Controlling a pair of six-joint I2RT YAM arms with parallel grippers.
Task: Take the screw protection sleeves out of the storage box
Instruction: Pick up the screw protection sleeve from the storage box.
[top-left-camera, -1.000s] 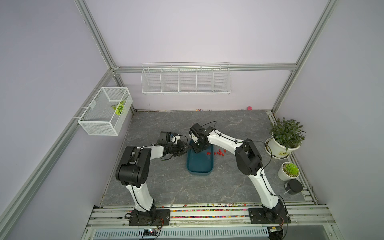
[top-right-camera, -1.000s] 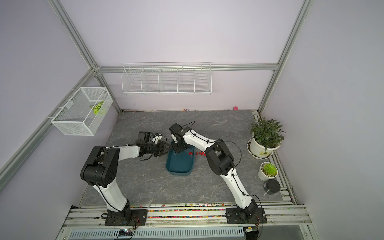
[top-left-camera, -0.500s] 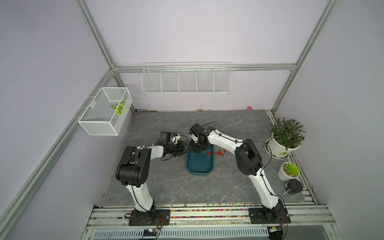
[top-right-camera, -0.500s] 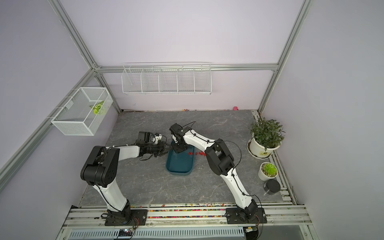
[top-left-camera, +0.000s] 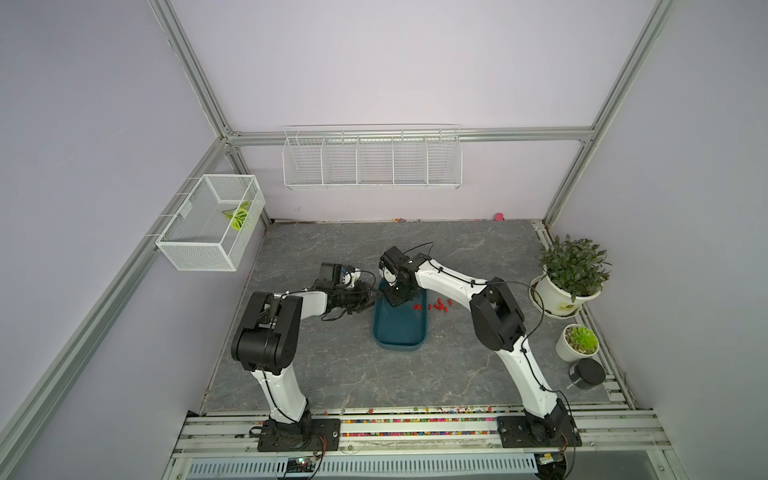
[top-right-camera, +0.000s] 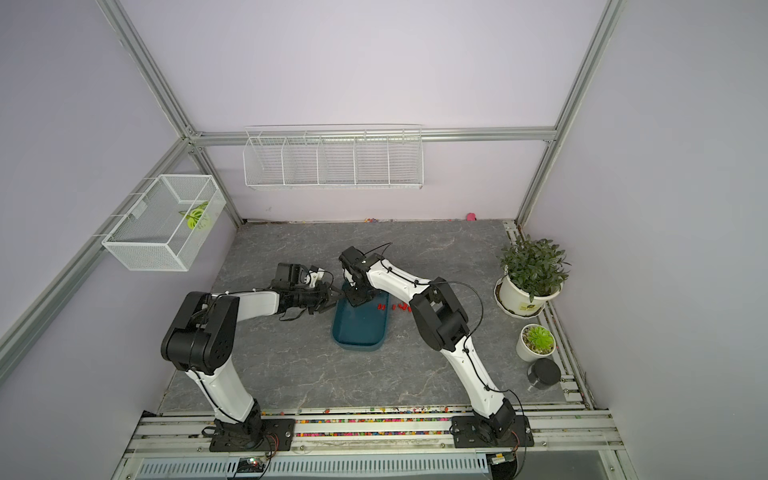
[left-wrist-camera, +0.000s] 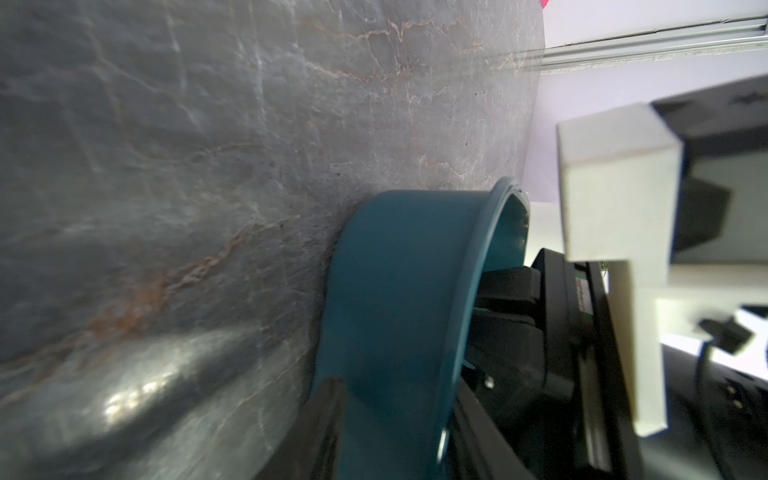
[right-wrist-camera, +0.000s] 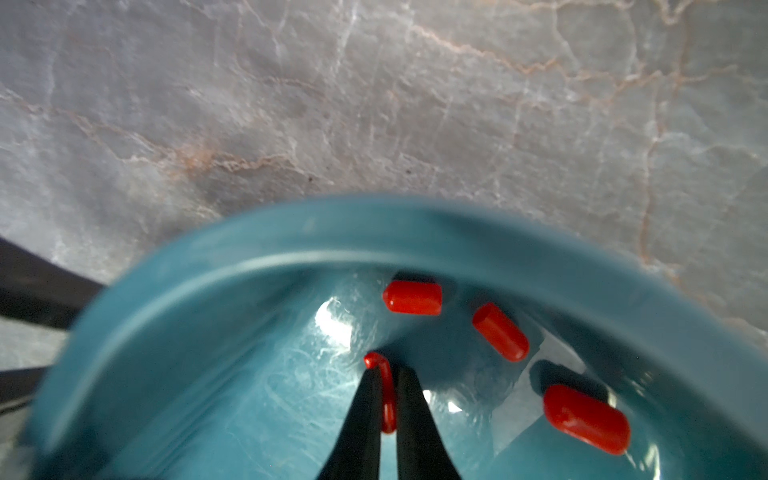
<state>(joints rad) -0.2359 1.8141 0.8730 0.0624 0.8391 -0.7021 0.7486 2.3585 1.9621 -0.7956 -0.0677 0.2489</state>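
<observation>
The dark teal storage box (top-left-camera: 400, 328) (top-right-camera: 359, 328) lies mid-table. My left gripper (top-left-camera: 370, 300) (left-wrist-camera: 399, 419) is shut on its left wall (left-wrist-camera: 395, 291), one finger (left-wrist-camera: 328, 415) outside and one inside. My right gripper (top-left-camera: 397, 297) (right-wrist-camera: 385, 370) reaches down into the box's far end, shut on one red screw protection sleeve (right-wrist-camera: 388, 399) squashed flat between its fingers. Three more sleeves (right-wrist-camera: 412, 298) (right-wrist-camera: 500, 331) (right-wrist-camera: 586, 419) lie on the box floor by the curved rim (right-wrist-camera: 374, 232). Several sleeves (top-left-camera: 439, 306) (top-right-camera: 402, 307) lie on the table just right of the box.
Two potted plants (top-left-camera: 569, 274) (top-left-camera: 579, 340) and a black cylinder (top-left-camera: 586, 373) stand along the right edge. White wire baskets (top-left-camera: 372, 160) (top-left-camera: 212, 224) hang on the walls. A pink blob (top-left-camera: 498, 216) sits at the back wall. Coloured beads (top-left-camera: 415, 419) line the front rail.
The right gripper's jaws have closed on a sleeve inside the box. Both arms have stayed in nearly the same place; the left grip on the box is unchanged.
</observation>
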